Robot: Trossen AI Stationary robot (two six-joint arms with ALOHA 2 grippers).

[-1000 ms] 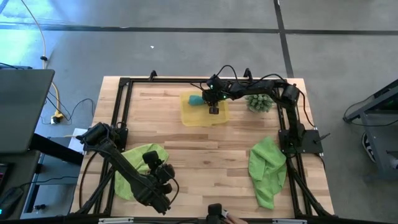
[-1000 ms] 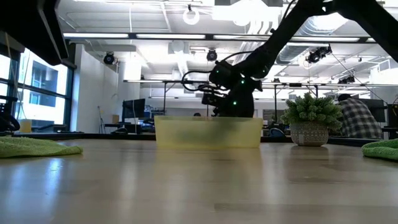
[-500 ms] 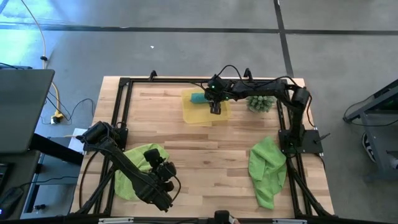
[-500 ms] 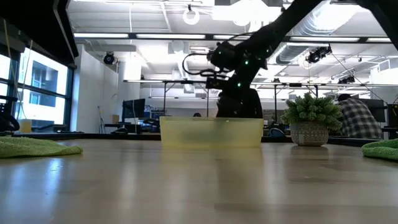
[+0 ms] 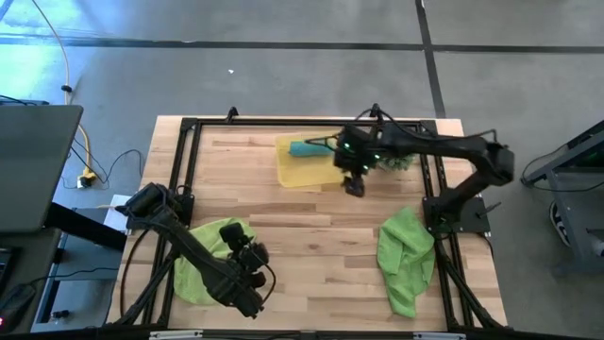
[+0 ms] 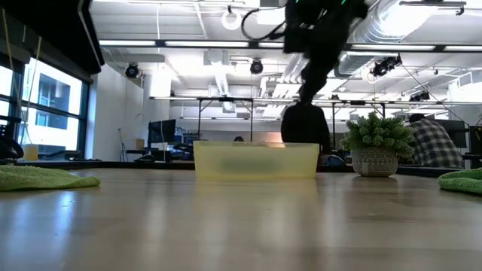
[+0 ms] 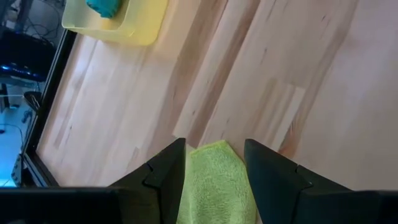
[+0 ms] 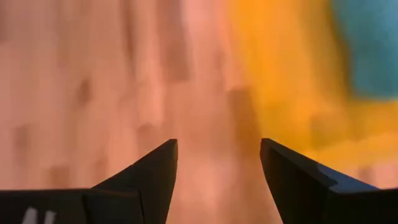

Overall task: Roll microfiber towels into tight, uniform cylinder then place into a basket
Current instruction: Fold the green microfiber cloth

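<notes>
Right gripper (image 5: 355,186), fingers spread wide and empty, is hovering right of the basket (image 5: 302,176) holding the teal towel (image 5: 307,149); next reach should be targeting the lime towel (image 5: 406,257) at lower right squarely.

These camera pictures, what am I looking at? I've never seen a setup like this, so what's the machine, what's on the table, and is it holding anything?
Two dark robot arms work at a wooden table. One picture looks straight down, one looks level across the tabletop, and one comes from each arm's wrist. The right gripper hovers just beside the yellow tray, jaws open and empty. A rolled teal towel lies in the tray. The left gripper waits at the near edge over a crumpled lime-green towel, jaws open. Another lime-green towel lies on the right side, and a small potted plant stands near the tray.
</notes>
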